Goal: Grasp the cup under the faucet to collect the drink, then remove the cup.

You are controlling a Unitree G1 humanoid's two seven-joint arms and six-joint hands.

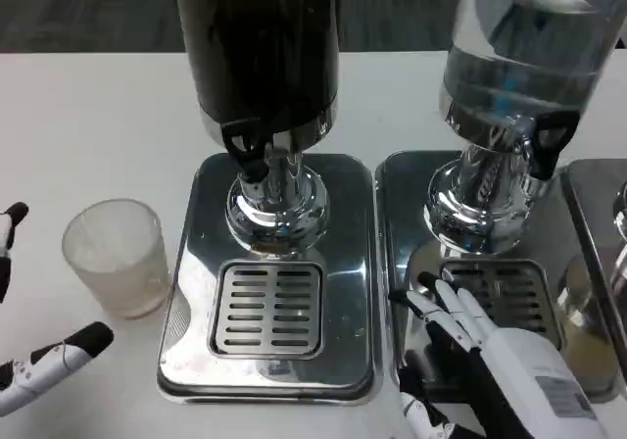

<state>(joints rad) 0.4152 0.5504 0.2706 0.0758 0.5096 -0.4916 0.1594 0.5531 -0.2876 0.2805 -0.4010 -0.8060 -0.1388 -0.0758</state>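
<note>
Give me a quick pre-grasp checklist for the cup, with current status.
1. Cup upright on the table: ok.
2. Cup under a faucet: not ok, it stands left of the dark dispenser's drip tray.
3. Left hand fingers apart, holding nothing: ok.
4. Left hand around cup: not ok, apart from it.
5. Right hand clear of cup: ok, over the clear dispenser's tray.
6. Cup contents: cannot tell.
</note>
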